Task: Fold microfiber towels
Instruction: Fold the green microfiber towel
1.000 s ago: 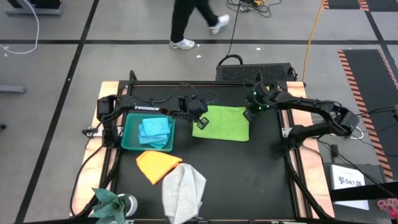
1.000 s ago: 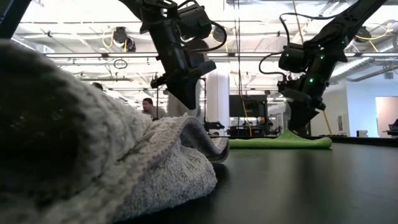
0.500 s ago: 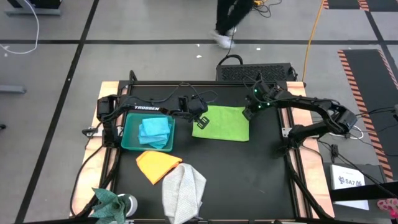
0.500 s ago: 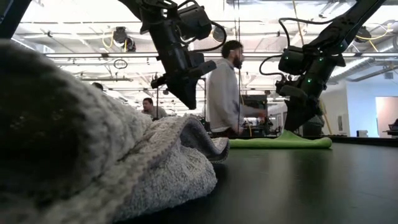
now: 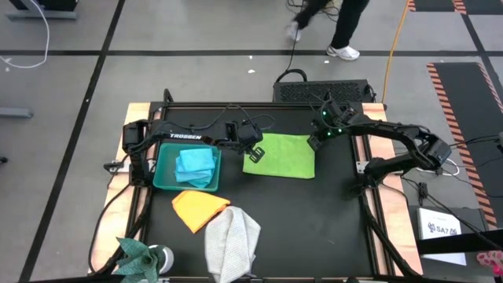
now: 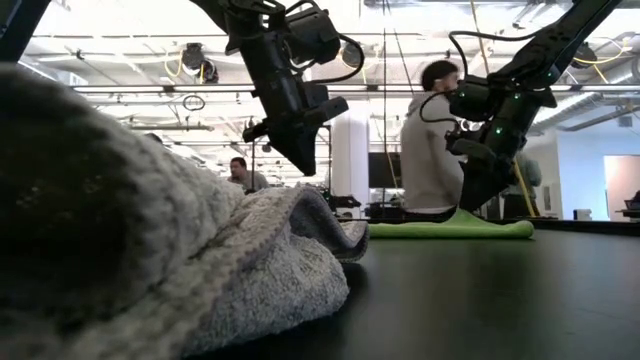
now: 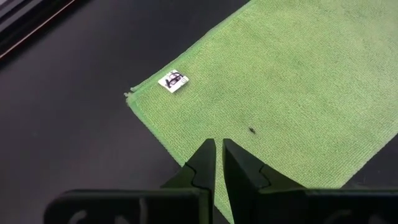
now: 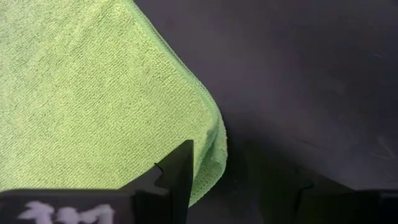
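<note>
On the left part of the black counter (image 5: 314,220), one teal towel (image 5: 137,255) is lying crumpled at the near left corner, partly off the edge. Farther back, one teal bin (image 5: 163,174) is standing, and light blue towels are lying folded inside it. Just in front of the bin, one orange-yellow towel (image 5: 198,209) is lying loosely folded on the counter. Beside it, toward the near edge, one light grey towel (image 5: 233,242) is lying in a rumpled heap; in the low view this grey towel (image 6: 150,250) is filling the whole left side of the picture.

The left tool (image 5: 253,154) is hanging over the left edge of the lime green towel (image 5: 281,156), a little above the cloth. Its two fingers (image 7: 202,163) are nearly pressed together, with only a thin slit between them, and they are pinching nothing. In the left wrist view a small white label (image 7: 173,81) is showing near one corner of the green towel (image 7: 292,81).

The green towel is lying flat at the middle of the far part of the counter. So towels of five colours are showing in total.

The right tool (image 5: 317,142) is standing at the far right corner of the green towel. Its fingers (image 8: 177,174) are spread, one on each side of the folded-over edge of the towel (image 8: 81,93), not yet closing on it.

Beyond the counter, one person (image 5: 334,23) is walking on the floor.
</note>
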